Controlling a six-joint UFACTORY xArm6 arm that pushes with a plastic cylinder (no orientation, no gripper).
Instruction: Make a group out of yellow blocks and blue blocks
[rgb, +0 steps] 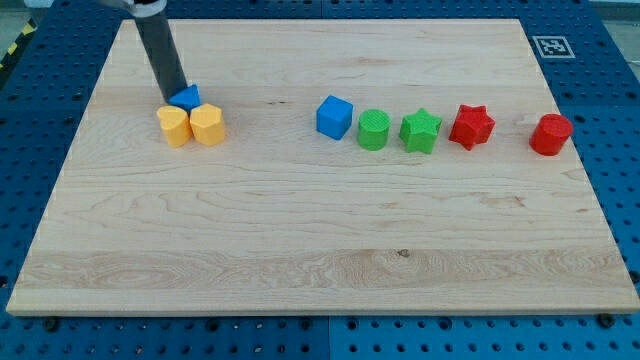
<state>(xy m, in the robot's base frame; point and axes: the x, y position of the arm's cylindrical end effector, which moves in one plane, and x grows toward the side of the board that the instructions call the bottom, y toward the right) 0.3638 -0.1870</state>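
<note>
Pale wood board (300, 230) on blue pegboard (620, 120), no pincer, my tip (175, 98) touching small blue block (188, 97)

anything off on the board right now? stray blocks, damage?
No damage or tipped blocks. One stray: the blue cube sits mid-board beside the green cylinder, apart from the cluster of two yellow blocks and a small blue block at the view's left. My tip touches that small blue block.
</note>
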